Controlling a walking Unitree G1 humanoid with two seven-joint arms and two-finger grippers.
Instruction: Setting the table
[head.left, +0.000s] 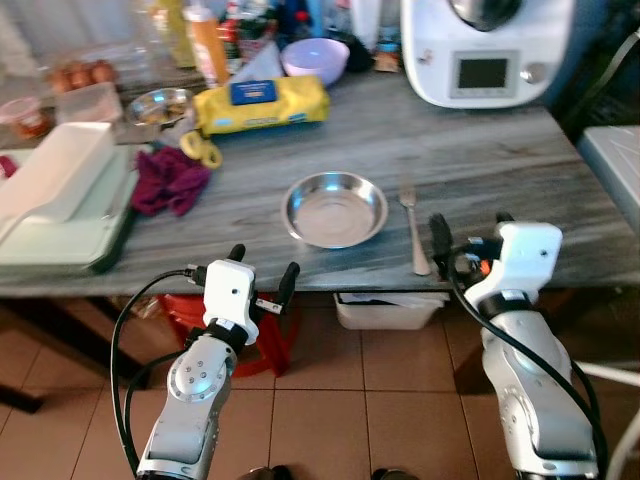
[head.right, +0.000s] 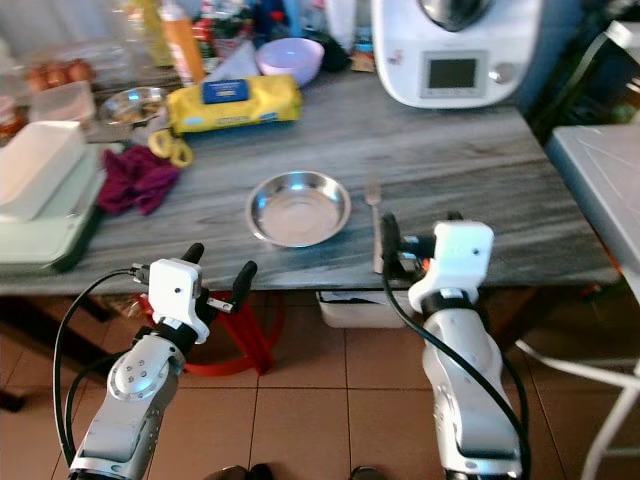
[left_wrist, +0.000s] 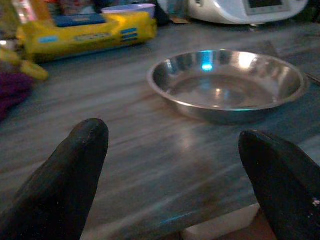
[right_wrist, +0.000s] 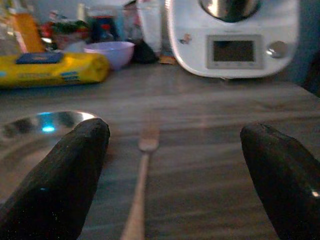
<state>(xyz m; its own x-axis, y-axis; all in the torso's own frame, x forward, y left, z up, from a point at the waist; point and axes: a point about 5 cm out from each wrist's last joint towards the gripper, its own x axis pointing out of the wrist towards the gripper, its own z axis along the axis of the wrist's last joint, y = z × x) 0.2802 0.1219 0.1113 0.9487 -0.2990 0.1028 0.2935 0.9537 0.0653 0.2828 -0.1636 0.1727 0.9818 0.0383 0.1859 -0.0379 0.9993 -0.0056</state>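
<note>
Steel fork lies just ahead of the right pincer, spread wide, holding nothing.

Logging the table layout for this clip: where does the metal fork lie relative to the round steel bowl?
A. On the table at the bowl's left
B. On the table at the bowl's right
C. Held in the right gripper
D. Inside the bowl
B: the metal fork lies flat on the grey table, just right of the round steel bowl, apart from it.
</note>
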